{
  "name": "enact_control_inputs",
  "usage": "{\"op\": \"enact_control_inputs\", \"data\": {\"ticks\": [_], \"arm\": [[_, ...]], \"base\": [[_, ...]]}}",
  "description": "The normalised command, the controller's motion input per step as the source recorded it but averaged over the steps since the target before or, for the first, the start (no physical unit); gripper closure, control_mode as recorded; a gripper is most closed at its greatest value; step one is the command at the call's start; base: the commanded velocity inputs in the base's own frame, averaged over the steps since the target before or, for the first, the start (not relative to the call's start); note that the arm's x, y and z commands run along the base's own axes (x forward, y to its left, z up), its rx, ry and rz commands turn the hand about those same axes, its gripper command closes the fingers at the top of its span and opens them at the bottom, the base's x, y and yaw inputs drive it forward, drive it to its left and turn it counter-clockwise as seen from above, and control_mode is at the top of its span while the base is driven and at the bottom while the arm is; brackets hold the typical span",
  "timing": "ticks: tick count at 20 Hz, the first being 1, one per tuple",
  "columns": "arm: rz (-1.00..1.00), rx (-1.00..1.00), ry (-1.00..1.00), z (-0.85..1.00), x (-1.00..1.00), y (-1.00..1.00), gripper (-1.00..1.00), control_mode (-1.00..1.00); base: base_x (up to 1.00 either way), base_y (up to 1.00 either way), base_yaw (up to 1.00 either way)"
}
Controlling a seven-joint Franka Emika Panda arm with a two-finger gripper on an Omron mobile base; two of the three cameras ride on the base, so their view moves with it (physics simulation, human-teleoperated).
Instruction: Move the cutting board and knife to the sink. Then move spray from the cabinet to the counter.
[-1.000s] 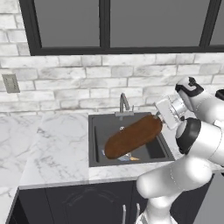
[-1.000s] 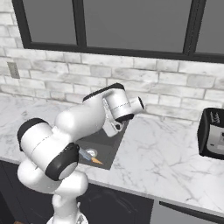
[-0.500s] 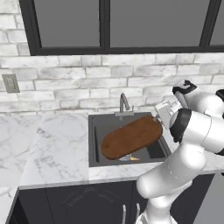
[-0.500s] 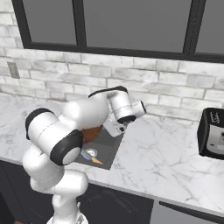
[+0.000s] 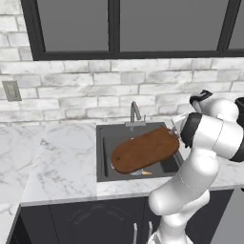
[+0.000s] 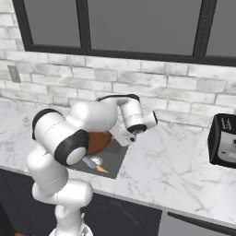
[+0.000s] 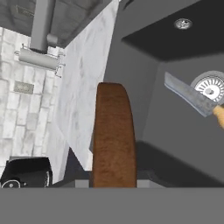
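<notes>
From the left base view, the board (image 5: 144, 150) is seen held tilted over the black sink (image 5: 106, 157), its right end gripped at the claw (image 5: 176, 133) beside the white arm. A grey faucet (image 5: 135, 112) stands behind the basin, and the white marble tabletop (image 5: 57, 162) spreads to the left. A sliver of orange is glimpsed under the board.

From the right base view, the board (image 6: 97, 142) is mostly hidden by the arm; the knife (image 6: 94, 166) is shown lying on the sink floor beside the drain (image 6: 96, 162). A toaster oven (image 6: 224, 140) sits on the tabletop at far right.

In the hand view, the board (image 7: 113, 135) is seen edge-on, clenched between the claw's jaws, with the knife (image 7: 192, 98) lying in the basin near the drain (image 7: 211, 89).
</notes>
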Motion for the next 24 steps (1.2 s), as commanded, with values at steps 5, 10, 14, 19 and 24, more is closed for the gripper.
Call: {"op": "enact_control_inputs", "data": {"ticks": [5,10,14,19,24], "arm": [[0.00,0.03,0.04,-0.17,0.00,-0.48,1.00,-1.00],[-0.01,0.02,0.05,-0.16,0.00,-0.35,1.00,-1.00],[-0.03,0.00,0.00,-0.17,0.00,-0.06,1.00,-1.00],[-0.04,0.00,0.00,-0.03,0.00,0.00,1.00,-1.00],[-0.03,0.00,0.00,-0.01,0.20,0.04,1.00,-1.00]], "base": [[0.00,0.00,0.00],[0.00,0.00,0.00],[0.00,0.00,0.00],[0.00,0.00,0.00],[0.00,0.00,0.00]]}}
